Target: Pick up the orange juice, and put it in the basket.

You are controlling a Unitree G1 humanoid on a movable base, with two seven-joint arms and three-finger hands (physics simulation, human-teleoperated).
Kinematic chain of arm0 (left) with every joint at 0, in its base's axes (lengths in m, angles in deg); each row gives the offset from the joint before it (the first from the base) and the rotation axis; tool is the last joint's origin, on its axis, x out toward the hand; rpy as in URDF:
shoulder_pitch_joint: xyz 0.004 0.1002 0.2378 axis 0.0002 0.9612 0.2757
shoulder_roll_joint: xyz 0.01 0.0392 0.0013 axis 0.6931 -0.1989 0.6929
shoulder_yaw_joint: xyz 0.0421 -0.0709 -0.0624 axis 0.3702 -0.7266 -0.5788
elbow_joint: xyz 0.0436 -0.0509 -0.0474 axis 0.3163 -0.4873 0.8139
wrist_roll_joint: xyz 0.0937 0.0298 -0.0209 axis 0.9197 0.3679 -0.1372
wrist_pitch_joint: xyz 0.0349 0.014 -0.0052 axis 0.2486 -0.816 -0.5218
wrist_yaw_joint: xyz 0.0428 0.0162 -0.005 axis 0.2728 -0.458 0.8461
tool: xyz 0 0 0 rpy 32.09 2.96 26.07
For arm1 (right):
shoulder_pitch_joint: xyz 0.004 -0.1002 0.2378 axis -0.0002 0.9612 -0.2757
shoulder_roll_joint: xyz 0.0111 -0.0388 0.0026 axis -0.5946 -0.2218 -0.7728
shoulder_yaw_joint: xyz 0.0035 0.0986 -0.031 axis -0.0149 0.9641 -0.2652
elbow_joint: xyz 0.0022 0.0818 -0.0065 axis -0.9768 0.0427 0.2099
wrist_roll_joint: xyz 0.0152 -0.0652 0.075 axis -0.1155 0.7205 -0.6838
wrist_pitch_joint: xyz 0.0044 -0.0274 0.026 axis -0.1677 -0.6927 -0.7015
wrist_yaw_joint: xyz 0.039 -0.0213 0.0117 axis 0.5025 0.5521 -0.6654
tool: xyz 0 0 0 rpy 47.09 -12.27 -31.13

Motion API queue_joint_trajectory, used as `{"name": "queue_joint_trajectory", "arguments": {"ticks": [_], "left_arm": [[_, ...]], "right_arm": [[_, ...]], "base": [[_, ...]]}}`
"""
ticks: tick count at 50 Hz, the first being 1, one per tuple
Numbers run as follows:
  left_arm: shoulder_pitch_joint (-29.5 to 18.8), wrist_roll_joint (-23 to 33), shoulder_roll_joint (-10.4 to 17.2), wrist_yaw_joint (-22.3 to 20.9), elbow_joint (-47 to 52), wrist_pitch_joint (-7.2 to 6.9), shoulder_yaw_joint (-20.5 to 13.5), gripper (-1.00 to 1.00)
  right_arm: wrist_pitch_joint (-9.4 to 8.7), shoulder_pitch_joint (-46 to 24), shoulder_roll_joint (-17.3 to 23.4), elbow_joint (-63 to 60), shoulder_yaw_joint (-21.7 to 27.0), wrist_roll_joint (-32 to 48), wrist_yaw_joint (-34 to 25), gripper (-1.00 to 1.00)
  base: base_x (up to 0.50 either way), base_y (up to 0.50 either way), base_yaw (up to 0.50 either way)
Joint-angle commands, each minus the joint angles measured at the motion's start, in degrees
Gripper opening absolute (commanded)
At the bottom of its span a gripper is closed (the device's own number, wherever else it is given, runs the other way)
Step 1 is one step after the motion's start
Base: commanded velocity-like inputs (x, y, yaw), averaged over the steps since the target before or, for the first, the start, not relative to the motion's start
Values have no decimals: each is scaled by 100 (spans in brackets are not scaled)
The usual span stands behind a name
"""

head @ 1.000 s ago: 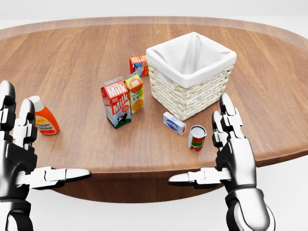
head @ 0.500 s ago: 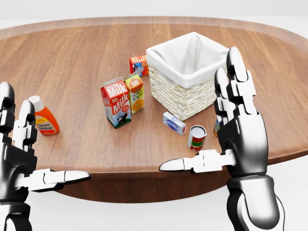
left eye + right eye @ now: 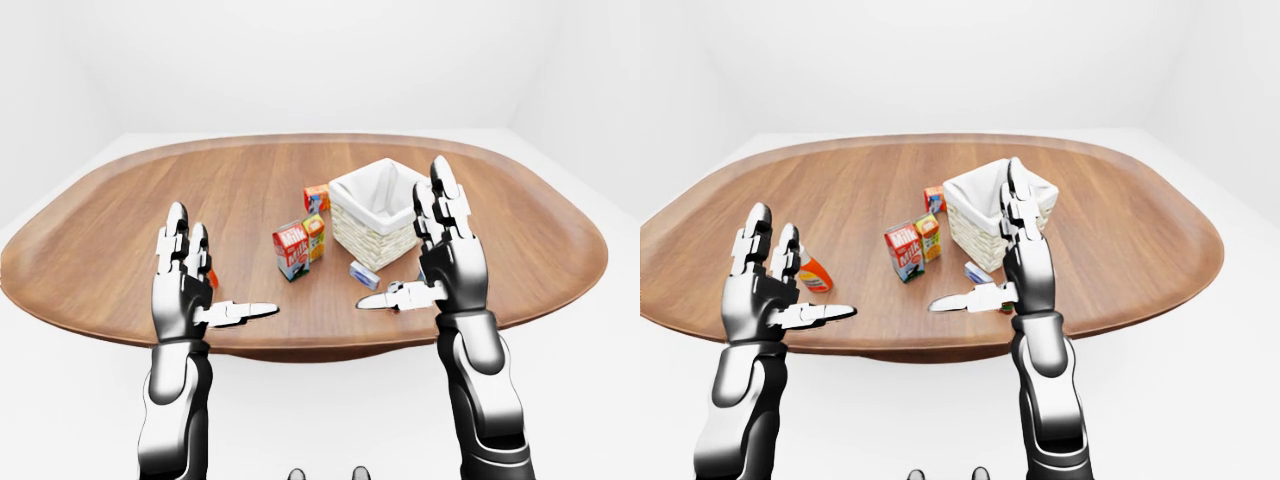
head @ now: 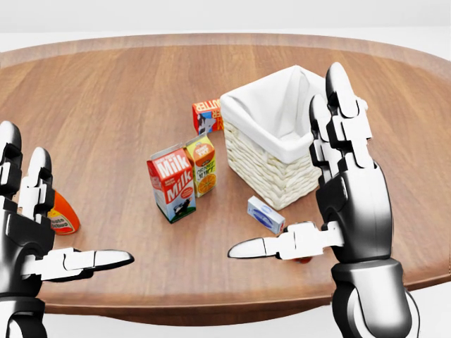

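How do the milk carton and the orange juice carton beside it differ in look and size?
The milk carton is red and white with large "Milk" lettering; the orange juice carton is yellow-green with orange fruit pictured. The milk carton is taller and wider, and lies lower and further left in the head view. Both stand upright, side by side on the table, neither held.

orange juice (image 4: 202,165): I see a small yellow-orange carton, upright, centre of head view | basket (image 4: 278,172): white-lined wicker, upright, just right of it
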Motion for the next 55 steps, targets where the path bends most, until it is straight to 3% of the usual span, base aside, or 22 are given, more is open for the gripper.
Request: {"name": "queue_joint_trajectory", "arguments": {"ticks": [1, 21, 42, 55], "left_arm": [[0, -10, -1, -2, 13, 0, 0, 100], [-10, -2, -4, -13, -1, 0, 17, 100], [13, -8, -11, -11, 33, 0, 18, 100], [7, -10, -9, -4, 20, 0, 16, 100]], "right_arm": [[0, 21, -6, -44, -23, 34, -29, 100], [0, 0, -10, -3, -108, 285, -106, 100], [0, 115, -12, 74, -93, 271, -117, 100], [0, -81, 62, 184, -5, 857, -44, 100]], "base": [[50, 0, 0], [50, 5, 0], [46, 35, 0], [2, 1, 0]]}}
